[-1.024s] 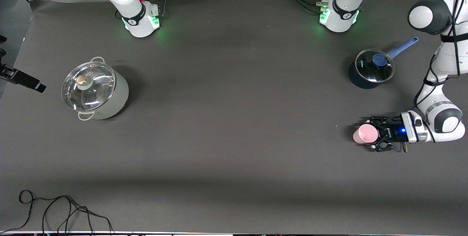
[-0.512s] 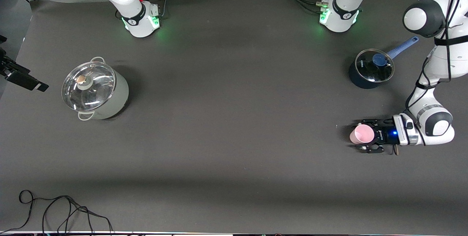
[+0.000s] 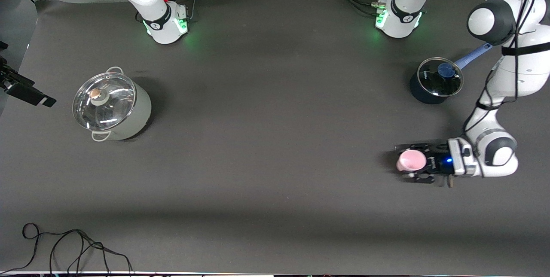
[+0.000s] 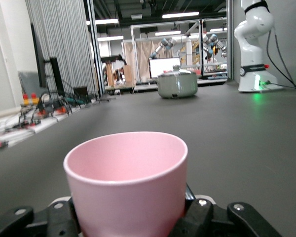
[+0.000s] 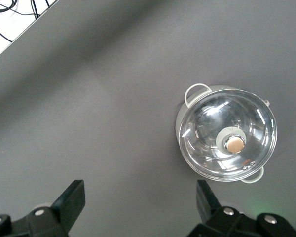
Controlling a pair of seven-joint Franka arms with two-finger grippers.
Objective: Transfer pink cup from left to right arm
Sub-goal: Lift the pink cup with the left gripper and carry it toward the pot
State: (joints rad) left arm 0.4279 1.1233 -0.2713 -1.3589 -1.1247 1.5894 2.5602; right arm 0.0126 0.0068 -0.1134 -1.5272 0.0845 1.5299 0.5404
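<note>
The pink cup (image 3: 410, 160) is a small pale-pink tumbler, upright, open side up. My left gripper (image 3: 415, 162) is shut on its lower body, low over the table at the left arm's end, nearer to the front camera than the blue saucepan. In the left wrist view the cup (image 4: 128, 177) fills the foreground between the black fingers (image 4: 203, 213). My right gripper (image 5: 140, 197) is open and empty, high above the table near the grey pot. Only a black part of it (image 3: 26, 92) shows at the edge of the front view.
A pale grey pot with a glass lid (image 3: 111, 107) stands at the right arm's end; it also shows in the right wrist view (image 5: 227, 136). A dark blue saucepan with a glass lid and blue handle (image 3: 435, 80) stands near the left arm's base. A black cable (image 3: 64, 247) lies at the near edge.
My left gripper has carried the pink cup toward the right arm's end of the table. The black part of the right gripper has shifted slightly.
</note>
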